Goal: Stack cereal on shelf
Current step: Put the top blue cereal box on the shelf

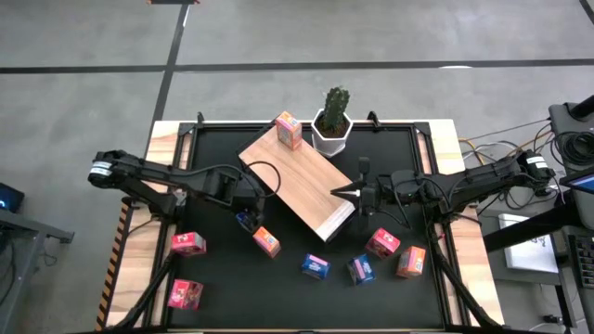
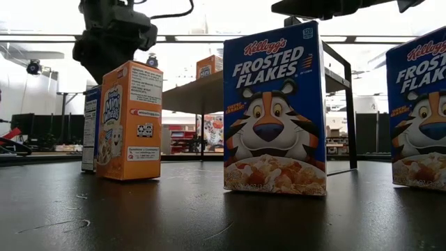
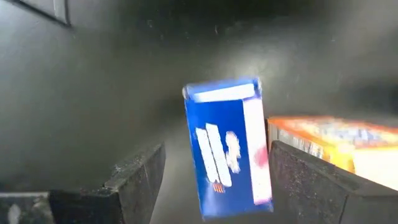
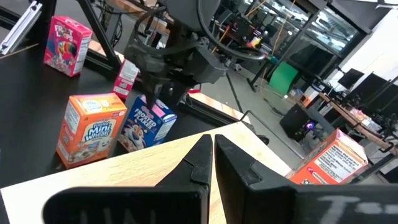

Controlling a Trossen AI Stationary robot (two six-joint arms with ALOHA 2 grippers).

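Left gripper (image 3: 208, 180) jaws stand apart, a blue cereal box (image 3: 229, 146) upright between them, ungripped. An orange box (image 3: 336, 140) sits just beside one finger; closing may knock it. Right gripper (image 4: 208, 158) jaws together over the shelf (image 1: 297, 181).

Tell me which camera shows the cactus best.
The high view: the cactus stands in its white pot at the table's far edge, beside the shelf. The low view and both wrist views do not show it.
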